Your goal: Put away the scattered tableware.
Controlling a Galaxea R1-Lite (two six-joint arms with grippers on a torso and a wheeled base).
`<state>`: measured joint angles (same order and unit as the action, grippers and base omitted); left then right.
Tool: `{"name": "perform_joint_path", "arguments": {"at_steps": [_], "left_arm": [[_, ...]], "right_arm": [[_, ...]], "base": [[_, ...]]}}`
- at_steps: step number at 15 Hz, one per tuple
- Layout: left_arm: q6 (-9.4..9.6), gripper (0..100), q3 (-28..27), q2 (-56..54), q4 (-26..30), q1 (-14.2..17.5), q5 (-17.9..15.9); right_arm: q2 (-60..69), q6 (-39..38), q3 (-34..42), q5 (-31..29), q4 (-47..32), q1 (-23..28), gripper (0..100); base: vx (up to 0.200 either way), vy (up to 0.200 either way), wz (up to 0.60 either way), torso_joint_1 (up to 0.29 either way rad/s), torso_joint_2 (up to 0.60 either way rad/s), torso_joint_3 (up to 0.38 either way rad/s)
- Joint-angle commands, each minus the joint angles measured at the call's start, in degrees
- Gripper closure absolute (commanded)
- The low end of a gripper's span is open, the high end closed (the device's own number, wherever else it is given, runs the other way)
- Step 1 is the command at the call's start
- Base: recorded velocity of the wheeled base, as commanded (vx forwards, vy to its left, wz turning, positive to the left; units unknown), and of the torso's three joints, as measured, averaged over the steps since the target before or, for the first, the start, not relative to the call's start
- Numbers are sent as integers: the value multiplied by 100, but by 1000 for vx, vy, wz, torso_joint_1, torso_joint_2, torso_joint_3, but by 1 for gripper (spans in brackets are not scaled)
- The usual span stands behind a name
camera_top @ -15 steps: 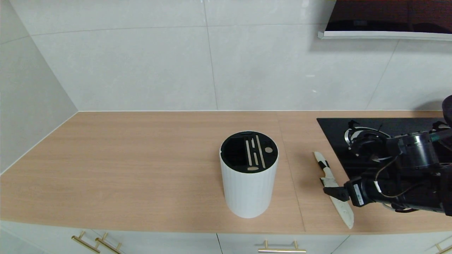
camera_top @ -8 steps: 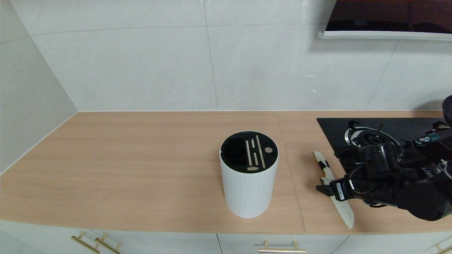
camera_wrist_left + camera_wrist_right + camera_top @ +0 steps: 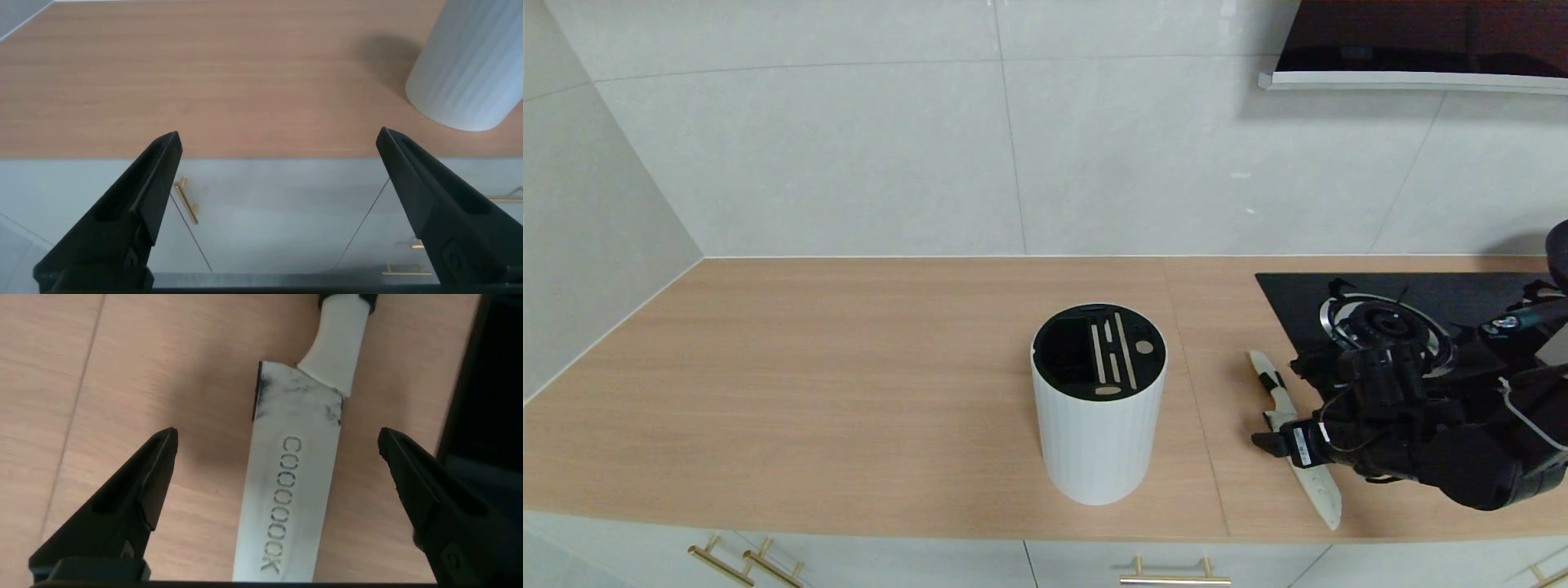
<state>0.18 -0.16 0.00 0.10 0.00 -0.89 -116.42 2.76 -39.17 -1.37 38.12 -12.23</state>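
A cream-white knife (image 3: 1324, 492) lies on the wooden counter (image 3: 849, 384) just left of the stove, handle toward the wall and blade tip near the front edge. My right gripper (image 3: 1282, 438) hovers low over its blade near the handle. In the right wrist view the right gripper (image 3: 276, 439) stands open, one finger on each side of the knife (image 3: 290, 506), not touching it. A white cylindrical holder (image 3: 1098, 425) with a black slotted top stands mid-counter. My left gripper (image 3: 278, 139) is open and holds nothing, out in front of the counter edge, with the holder (image 3: 470, 73) off to one side.
A black gas stove (image 3: 1298, 302) with a burner (image 3: 1384, 322) borders the knife on the right. A range hood (image 3: 1413, 49) hangs above. The tiled wall closes off the back and left. Cabinet fronts with brass handles (image 3: 1174, 578) sit below the counter edge.
My right arm has shifted left and dropped lower over the knife, its wrist turning. The knife and the holder have stayed in place.
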Motion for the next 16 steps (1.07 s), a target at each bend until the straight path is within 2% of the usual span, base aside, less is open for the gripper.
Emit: {"name": "perform_joint_path", "arguments": {"at_steps": [1, 16], "left_arm": [[-1, 0, -2, 9, -1, 0, 1], [-1, 0, -2, 9, -1, 0, 1]], "right_arm": [[-30, -3, -29, -4, 2, 1, 0], [-355, -65, -284, -22, 257, 36, 0]], "base": [[0, 0, 0, 0, 0, 0], [0, 0, 0, 0, 0, 0]]}}
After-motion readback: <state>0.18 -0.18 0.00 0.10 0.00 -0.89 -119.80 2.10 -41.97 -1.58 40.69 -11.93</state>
